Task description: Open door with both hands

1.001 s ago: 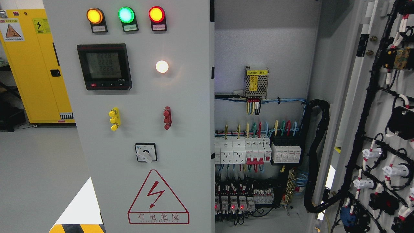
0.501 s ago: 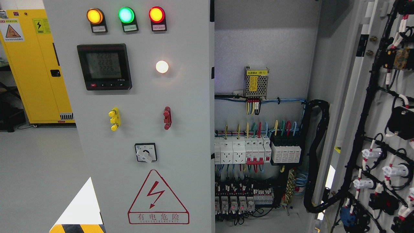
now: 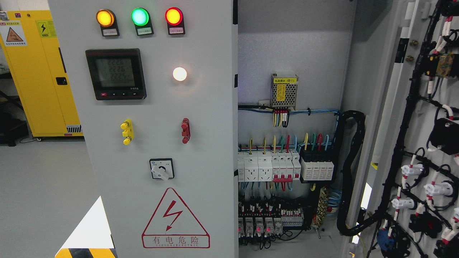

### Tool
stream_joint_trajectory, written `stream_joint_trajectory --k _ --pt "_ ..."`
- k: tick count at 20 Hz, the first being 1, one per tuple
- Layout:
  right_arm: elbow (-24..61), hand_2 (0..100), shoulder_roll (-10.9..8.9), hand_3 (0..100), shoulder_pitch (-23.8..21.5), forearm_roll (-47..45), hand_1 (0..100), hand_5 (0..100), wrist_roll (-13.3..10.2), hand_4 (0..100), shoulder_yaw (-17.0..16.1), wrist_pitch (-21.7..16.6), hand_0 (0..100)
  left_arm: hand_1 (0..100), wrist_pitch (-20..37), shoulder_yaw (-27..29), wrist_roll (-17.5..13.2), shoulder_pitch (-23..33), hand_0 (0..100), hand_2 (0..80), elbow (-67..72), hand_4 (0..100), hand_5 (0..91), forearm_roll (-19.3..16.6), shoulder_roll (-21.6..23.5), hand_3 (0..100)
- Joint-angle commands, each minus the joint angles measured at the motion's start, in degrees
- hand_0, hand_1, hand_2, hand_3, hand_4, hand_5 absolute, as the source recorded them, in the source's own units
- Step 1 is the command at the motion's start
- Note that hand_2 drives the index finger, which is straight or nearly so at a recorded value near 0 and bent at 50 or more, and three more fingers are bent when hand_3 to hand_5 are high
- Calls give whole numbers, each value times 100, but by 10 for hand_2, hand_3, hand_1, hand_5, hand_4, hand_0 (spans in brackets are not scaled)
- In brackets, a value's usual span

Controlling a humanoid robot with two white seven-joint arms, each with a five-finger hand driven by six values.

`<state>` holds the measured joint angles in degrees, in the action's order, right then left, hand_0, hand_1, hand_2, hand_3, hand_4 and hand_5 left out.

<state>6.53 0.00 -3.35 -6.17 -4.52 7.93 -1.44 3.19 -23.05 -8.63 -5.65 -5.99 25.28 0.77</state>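
Neither hand is showing, so there is no telling how the fingers are sitting. The right door [image 3: 412, 143] is already hanging wide, its wired inner face turning toward us; the left door [image 3: 157, 143] with its lamps and meter [image 3: 116, 73] is still standing closed. Best play, I'd judge: gripping its inner edge near the gap and pulling evenly. No handle is showing on that door.
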Motion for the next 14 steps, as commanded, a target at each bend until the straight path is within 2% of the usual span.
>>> stream_joint_trajectory --k 1,5,8,12,14 --pt "93 0 -140 0 -17 1 0 0 -23 0 7 -14 244 0 32 169 151 29 0 0 784 0 0 3 -183 0" --pt "1092 0 -290 0 -332 -7 0 0 -23 0 7 -14 243 0 85 169 256 29 0 0 784 0 0 3 -183 0" --pt "2383 0 -430 0 -736 -42 0 0 -23 0 15 -14 243 0 261 161 309 73 0 0 784 0 0 3 -191 0" --pt "5264 0 -834 0 -1737 -60 0 0 -32 0 121 12 244 0 252 161 309 91 0 0 784 0 0 3 -253 0" --pt "6609 0 -888 0 -2168 -60 0 0 -32 0 287 12 244 0 252 169 283 100 0 0 784 0 0 12 -253 0"
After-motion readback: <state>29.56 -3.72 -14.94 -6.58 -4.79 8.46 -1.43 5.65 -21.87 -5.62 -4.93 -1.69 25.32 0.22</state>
